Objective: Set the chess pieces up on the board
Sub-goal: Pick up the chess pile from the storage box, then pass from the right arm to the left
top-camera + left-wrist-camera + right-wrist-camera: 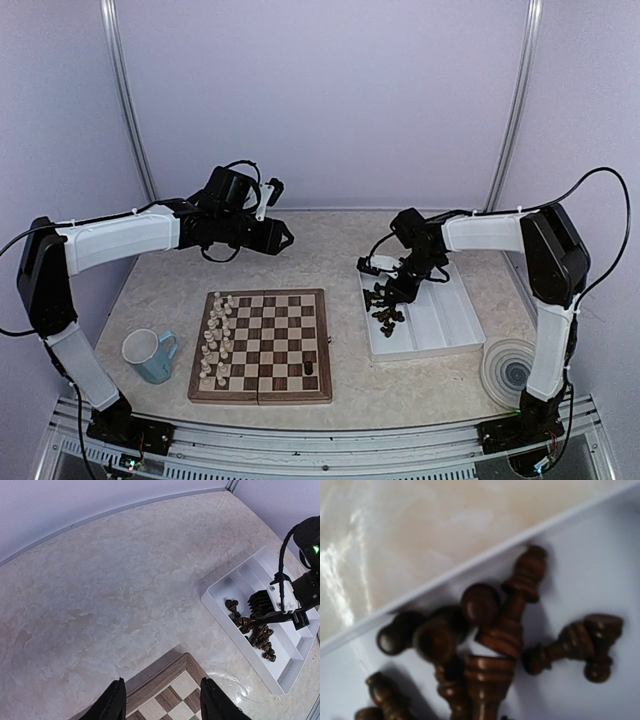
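Note:
The board (pixel 262 300) lies at the front left, with cream-white pieces on its two left columns and a dark piece (pixel 308 367) near its right edge. Several dark brown chess pieces (pixel 388 316) lie heaped in a white ridged tray (pixel 440 325). They also show in the right wrist view (pixel 490 630), very close and blurred. My right gripper (pixel 384 291) is down in this heap; its fingers are hidden in its own view. My left gripper (pixel 285 237) hangs open and empty above the table behind the board. In the left wrist view, the left gripper (pixel 162 702) is over the board's corner (pixel 172 672).
A light blue mug (pixel 150 355) stands left of the board. A round grey-white disc (pixel 510 370) lies at the front right, beside the tray. The tray's rim (pixel 220 612) and the right gripper (pixel 262 605) show in the left wrist view.

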{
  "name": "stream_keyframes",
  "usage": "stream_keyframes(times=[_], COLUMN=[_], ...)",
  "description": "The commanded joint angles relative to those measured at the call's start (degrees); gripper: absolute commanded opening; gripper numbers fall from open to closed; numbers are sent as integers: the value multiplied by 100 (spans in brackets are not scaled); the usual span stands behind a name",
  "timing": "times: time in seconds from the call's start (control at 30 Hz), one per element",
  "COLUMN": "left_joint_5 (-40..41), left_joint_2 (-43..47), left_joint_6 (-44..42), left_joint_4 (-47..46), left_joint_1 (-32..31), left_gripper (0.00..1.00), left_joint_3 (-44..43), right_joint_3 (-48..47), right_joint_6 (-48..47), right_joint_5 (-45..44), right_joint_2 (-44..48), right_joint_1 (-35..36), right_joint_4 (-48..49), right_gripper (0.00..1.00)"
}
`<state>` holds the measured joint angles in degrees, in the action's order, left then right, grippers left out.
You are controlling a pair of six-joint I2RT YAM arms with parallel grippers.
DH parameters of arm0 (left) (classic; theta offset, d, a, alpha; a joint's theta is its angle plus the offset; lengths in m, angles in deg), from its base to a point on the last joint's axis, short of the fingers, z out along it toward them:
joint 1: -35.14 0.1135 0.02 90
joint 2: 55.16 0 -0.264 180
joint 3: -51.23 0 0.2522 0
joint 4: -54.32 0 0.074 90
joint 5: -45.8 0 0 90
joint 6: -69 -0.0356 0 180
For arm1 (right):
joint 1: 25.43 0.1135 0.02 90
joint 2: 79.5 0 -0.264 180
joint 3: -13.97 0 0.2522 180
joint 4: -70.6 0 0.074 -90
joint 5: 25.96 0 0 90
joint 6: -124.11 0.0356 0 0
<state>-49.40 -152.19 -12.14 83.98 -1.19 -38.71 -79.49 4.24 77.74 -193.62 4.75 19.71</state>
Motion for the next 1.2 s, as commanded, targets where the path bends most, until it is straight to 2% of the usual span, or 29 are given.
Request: stream_keyframes(times=[0.0, 0.3, 0.43, 0.53, 0.73, 0.9, 1.0, 1.17], left_joint_5=[-157, -1349, -1860, -2034, -1776, -2624, -3234, -3579], left_joint_2=[-68, -5, 74, -59, -472, -1046, -1367, -1692], left_joint_6=[-138, -787, -675, -328, 358, 1398, 2407, 3370], left_joint_4=[-25, -842, -1520, -1970, -2740, -3717, -4802, -5655], left_joint_1=[-100, -714, -1006, -1089, -1183, -1138, -1056, -960], left_gripper=[51, 51, 51, 51, 53, 53, 53, 51], left_joint_3=[-128, 370, 655, 631, 594, 491, 586, 693], right_joint_3=[101, 645, 681, 623, 910, 1176, 1295, 1384], right_joint_6=[60, -139, -292, -309, -425, -500, -515, -528], right_joint_5=[28, 531, 940, 975, 1152, 1620, 1796, 1839], right_joint_2=[486, 1499, 1910, 2018, 2412, 2800, 3000, 3147], right_joint_1=[-82, -138, -143, -143, -143, -139, -139, -143], right_joint_4=[-168, -19, -59, -183, -188, -147, -91, -60], right_gripper=[8, 8, 8, 8, 8, 8, 9, 9])
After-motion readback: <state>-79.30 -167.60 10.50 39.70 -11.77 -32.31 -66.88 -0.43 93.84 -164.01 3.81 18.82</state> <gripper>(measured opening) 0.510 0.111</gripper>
